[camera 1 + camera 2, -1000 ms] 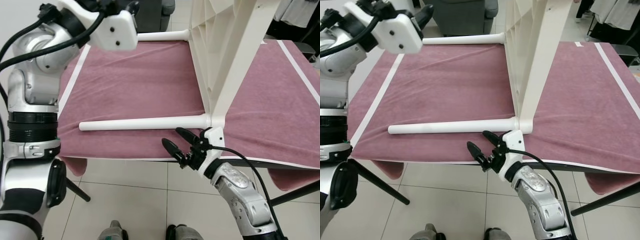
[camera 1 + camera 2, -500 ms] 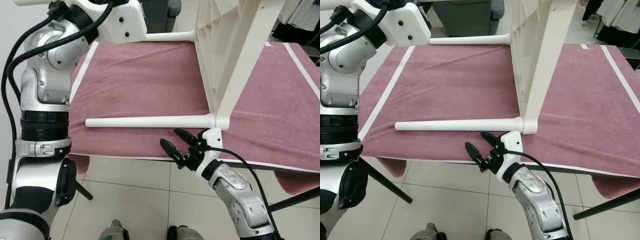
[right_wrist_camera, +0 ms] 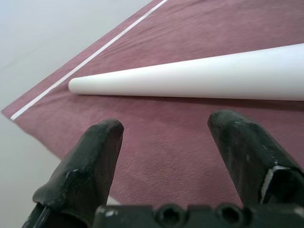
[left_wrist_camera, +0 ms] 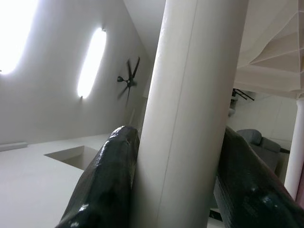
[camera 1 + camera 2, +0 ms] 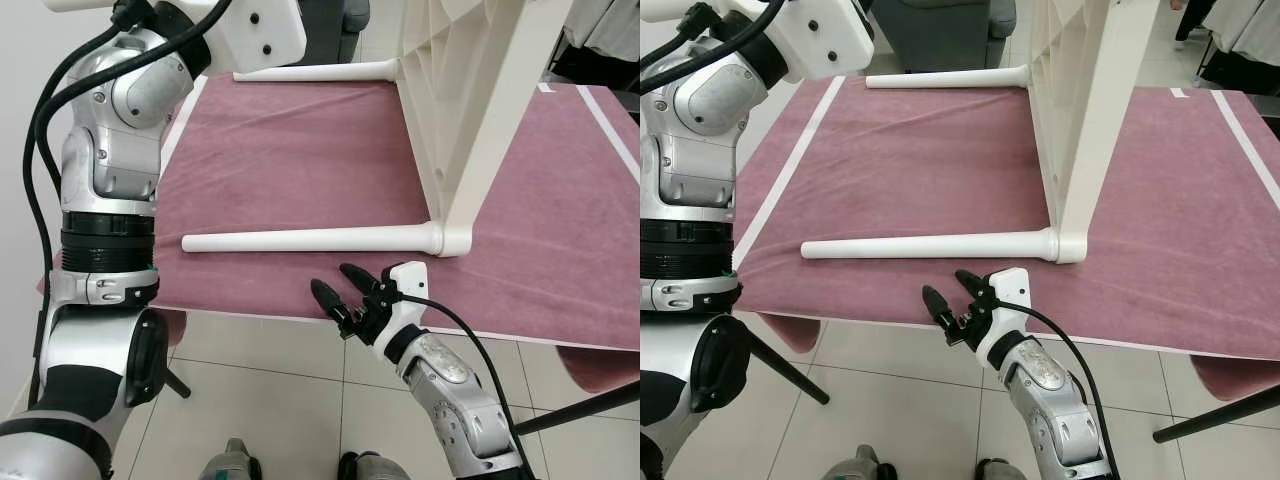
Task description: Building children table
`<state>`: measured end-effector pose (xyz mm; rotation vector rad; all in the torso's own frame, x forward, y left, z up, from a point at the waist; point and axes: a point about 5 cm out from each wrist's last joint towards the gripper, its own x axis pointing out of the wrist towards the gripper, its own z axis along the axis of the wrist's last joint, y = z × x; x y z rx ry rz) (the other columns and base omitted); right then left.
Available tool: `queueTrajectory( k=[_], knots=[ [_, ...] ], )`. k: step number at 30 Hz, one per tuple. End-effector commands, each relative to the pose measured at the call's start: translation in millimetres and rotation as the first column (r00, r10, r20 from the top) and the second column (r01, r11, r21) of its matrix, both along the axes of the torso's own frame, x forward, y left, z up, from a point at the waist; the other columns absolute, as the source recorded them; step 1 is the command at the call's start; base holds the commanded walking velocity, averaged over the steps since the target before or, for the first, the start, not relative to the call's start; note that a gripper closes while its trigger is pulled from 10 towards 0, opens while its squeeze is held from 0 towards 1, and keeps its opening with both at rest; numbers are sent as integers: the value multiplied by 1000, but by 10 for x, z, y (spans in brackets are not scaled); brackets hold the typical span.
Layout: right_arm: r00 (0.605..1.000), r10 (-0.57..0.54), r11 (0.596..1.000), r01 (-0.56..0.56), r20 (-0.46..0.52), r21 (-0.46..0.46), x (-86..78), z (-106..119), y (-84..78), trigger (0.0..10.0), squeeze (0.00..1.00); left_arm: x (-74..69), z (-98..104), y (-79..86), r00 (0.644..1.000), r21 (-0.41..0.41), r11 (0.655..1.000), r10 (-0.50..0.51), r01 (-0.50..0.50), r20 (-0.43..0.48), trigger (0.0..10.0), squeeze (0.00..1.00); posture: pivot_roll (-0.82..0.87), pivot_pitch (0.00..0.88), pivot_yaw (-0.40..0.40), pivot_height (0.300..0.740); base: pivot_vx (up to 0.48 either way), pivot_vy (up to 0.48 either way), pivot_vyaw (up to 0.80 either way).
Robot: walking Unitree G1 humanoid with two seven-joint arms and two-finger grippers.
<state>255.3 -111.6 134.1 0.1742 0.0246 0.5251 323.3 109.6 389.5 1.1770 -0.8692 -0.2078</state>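
The white children's table (image 5: 480, 100) lies on its side on a maroon cloth (image 5: 300, 160) that covers a work table. Two of its white legs point left: a near leg (image 5: 310, 240) and a far leg (image 5: 320, 72). My right gripper (image 5: 333, 279) is open and hovers just off the work table's front edge, a little below the near leg (image 3: 199, 78). Nothing is between its fingers (image 3: 90, 166). My left arm (image 5: 110, 150) is raised at the far left. In the left wrist view my left gripper (image 4: 178, 135) is shut on an upper white leg (image 4: 190, 109) of the children's table.
Tiled floor (image 5: 260, 400) lies below the cloth's front edge, with my feet (image 5: 228, 465) at the bottom. Black frame legs (image 5: 780, 365) slant out under the work table. A grey chair (image 5: 940, 25) stands behind it, and hanging clothes (image 5: 1240, 40) are at the back right.
The whole view has shifted, so the camera moved. Against the children's table, my right gripper has slid slightly left along the front edge, still open. My left gripper keeps its hold.
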Motion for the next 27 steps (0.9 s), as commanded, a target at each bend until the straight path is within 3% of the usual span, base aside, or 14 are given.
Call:
queueTrajectory(
  k=[1, 10, 12, 16, 18, 19, 20, 22, 24, 26, 27],
  knots=[
    [1000, -14, 1000, 14, -16, -1, 2, -25, -16, 10000, 0, -118, 264, 275, 959, -449, 893, 87, 45, 270, 0, 0, 11, 67, 60, 740, 0, 0, 0],
    [999, -41, 999, 41, -19, -2, 28, -33, -27, 10000, 0, -160, 257, 293, 953, -460, 886, 90, 56, 289, 0, 0, 11, 66, 59, 740, 0, 0, 0],
    [996, -87, 996, 87, -36, 10, 61, -53, -51, 10000, 0, -186, 256, 351, 951, -518, 853, 101, 69, 292, 0, 0, 13, 66, 56, 740, 0, 0, 0],
    [991, -122, 992, 124, -63, 36, 82, -75, -67, 10000, 0, -208, 263, 360, 946, -530, 843, 90, 95, 312, 0, 0, 13, 66, 54, 740, 0, 0, 0],
    [983, -152, 984, 160, -101, 83, 101, -92, -78, 10000, 0, -249, 279, 350, 935, -526, 840, 71, 133, 348, 0, 0, 12, 65, 53, 740, 0, 0, 0],
    [972, -177, 966, 202, -156, 162, 118, -106, -82, 10000, 0, -289, 299, 331, 922, -520, 836, 48, 173, 383, 0, 0, 12, 66, 53, 740, 0, 0, 0],
    [972, -177, 966, 202, -156, 162, 118, -106, -82, 10000, 0, -289, 299, 331, 922, -520, 836, 48, 173, 383, 0, 0, 12, 66, 53, 740, 0, 0, 0],
    [952, -190, 920, 258, -238, 296, 142, -107, -77, 10000, 0, -334, 330, 308, 906, -514, 828, 17, 225, 423, 0, 0, 10, 67, 53, 740, 0, 0, 0],
    [952, -190, 920, 258, -238, 296, 142, -107, -77, 10000, 0, -334, 330, 308, 906, -514, 828, 17, 225, 423, 0, 0, 10, 67, 53, 740, 0, 0, 0],
    [935, -181, 842, 308, -306, 442, 168, -78, -79, 10000, 0, -368, 395, 313, 891, -531, 806, 10, 261, 453, 0, 0, 5, 68, 56, 740, 0, 0, 0],
    [935, -181, 842, 308, -306, 442, 168, -78, -79, 10000, 0, -368, 395, 313, 891, -531, 806, 10, 261, 453, 0, 0, 5, 68, 56, 740, 0, 0, 0]
  ],
)
